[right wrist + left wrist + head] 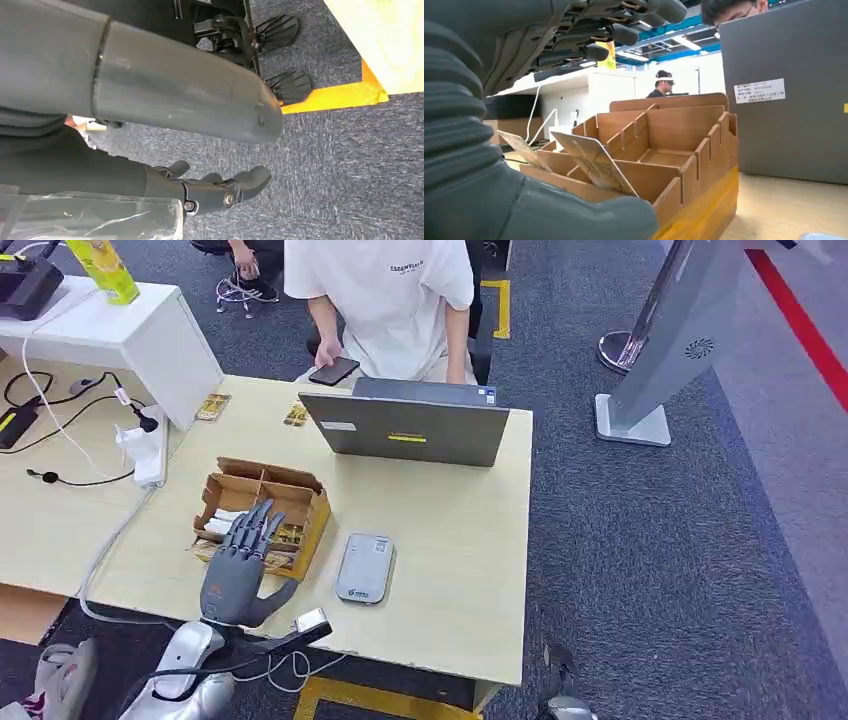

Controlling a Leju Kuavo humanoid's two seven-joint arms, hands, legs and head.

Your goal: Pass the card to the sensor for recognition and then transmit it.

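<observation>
The brown cardboard box (300, 502) with compartments stands on the left half of the wooden table (450, 540). My left hand (240, 562) hovers over its near side, fingers stretched out and thumb spread, holding nothing. In the left wrist view, the cards (594, 162) lean upright in the box's near compartments (674, 145), between the fingers (614, 35) and the thumb (574, 215). The grey sensor (364, 567) lies flat on the table just right of the box. My right hand (220, 192) hangs beside the table over the carpet, holding nothing, its fingers a little bent.
A grey laptop (410, 425) stands behind the box, with a person (385, 300) holding a phone seated beyond it. A white power strip (150, 445) and cables lie at the left, beside a white shelf (130, 330). A kiosk stand (660, 350) rises on the carpet at right.
</observation>
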